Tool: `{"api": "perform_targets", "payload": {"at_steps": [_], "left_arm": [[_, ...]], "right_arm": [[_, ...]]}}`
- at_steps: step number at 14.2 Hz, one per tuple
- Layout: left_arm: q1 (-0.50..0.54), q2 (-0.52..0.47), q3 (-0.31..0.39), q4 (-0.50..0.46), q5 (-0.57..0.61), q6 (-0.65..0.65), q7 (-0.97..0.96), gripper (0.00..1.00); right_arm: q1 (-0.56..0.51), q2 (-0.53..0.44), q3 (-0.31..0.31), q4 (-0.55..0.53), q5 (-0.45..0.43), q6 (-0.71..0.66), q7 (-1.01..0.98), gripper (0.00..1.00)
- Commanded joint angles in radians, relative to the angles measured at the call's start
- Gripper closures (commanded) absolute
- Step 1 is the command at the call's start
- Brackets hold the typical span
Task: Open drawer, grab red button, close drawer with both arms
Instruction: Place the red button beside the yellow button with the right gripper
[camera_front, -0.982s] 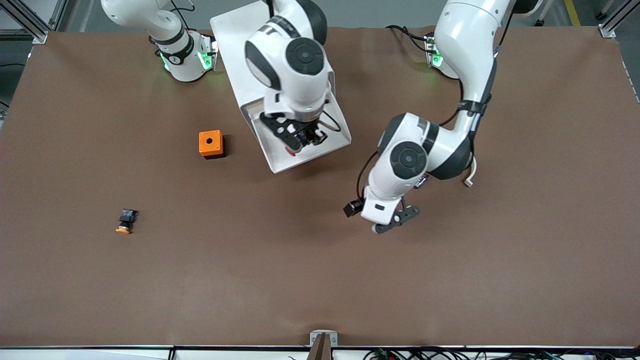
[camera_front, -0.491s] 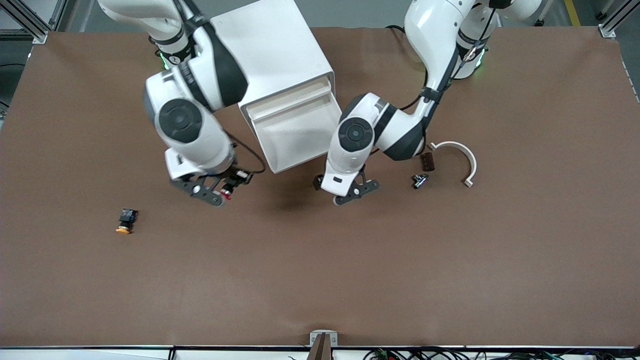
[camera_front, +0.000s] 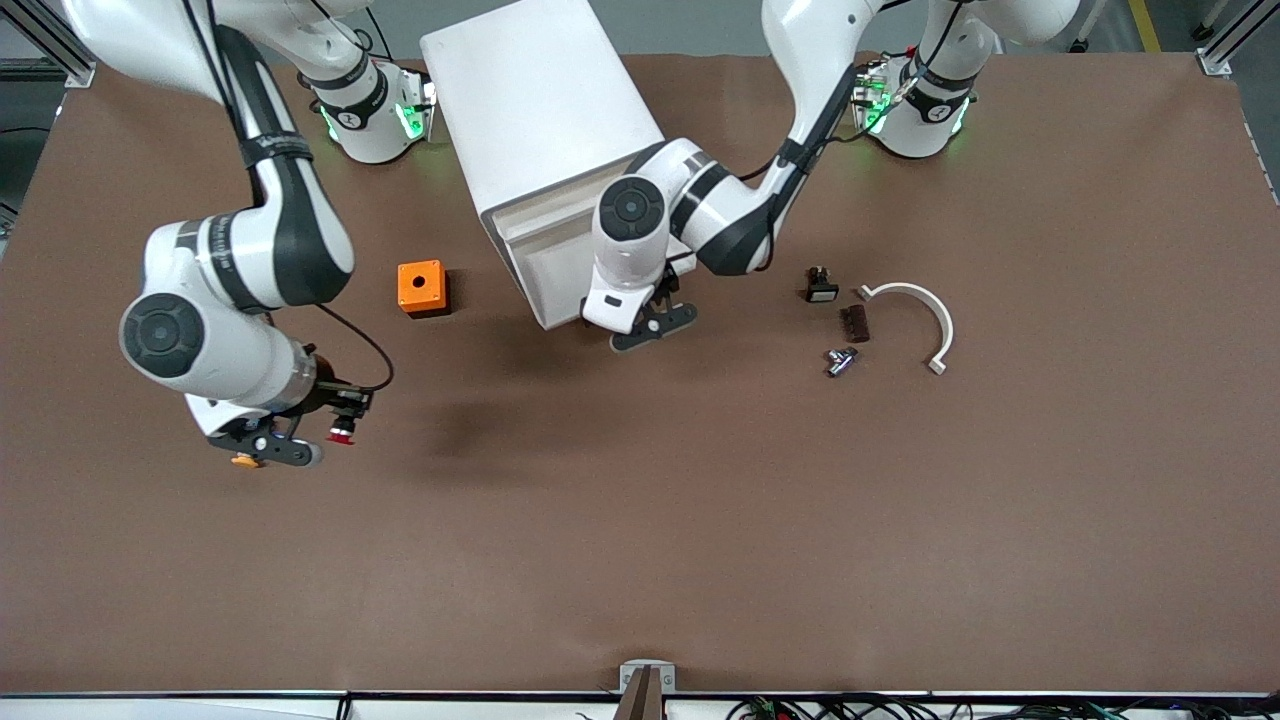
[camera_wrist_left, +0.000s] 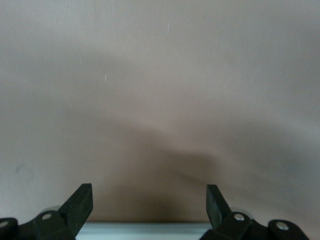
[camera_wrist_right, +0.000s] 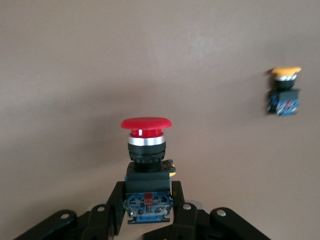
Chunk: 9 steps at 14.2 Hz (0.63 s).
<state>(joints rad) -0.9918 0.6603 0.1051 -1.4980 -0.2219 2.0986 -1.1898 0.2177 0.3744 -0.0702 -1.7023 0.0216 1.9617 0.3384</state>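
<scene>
- Right arm (camera_front: 250, 240): comes in from the upper left of the front view, elbow folded, wrist turned down toward the table (camera_front: 640, 550) at the frame's lower left.
- Right gripper (camera_front: 300, 440): fingers clamped on the button (camera_front: 341, 432), held well above the table surface.
- Button: round red mushroom cap, silver collar, black neck, black-and-blue blocky body (the right wrist view shows the fingers (camera_wrist_right: 116, 210) pinching that body from both sides, cap pointing away from the gripper).
- Yellow-capped button (camera_wrist_right: 284, 92): lies on the table close by the right gripper; in the front view only its cap shows under the gripper.
- Left arm (camera_front: 800, 110): comes in from the upper right, bent low across the drawer unit (camera_front: 550, 130).
- Left gripper (camera_front: 650, 325): fingers spread wide and holding nothing, at the front of the open drawer (camera_front: 545, 270).
- Orange box (camera_front: 421, 287): on the table at centre left of the front view.
</scene>
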Motion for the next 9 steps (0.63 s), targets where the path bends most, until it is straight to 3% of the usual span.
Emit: {"api": "perform_targets", "payload": {"at_steps": [1,9], "left_arm": [[-0.016,-0.041,-0.042,-0.028,0.007,-0.04,-0.063,0.0],[-0.022,-0.08,-0.134,-0.028,0.012,-0.103,-0.138,0.0]], "right_arm": [[-0.058,-0.04,0.023,-0.101,-0.032,0.097,-0.085,1.0],[-0.13,-0.022,0.021,-0.262,-0.062,0.373,-0.108,1.0]]}}
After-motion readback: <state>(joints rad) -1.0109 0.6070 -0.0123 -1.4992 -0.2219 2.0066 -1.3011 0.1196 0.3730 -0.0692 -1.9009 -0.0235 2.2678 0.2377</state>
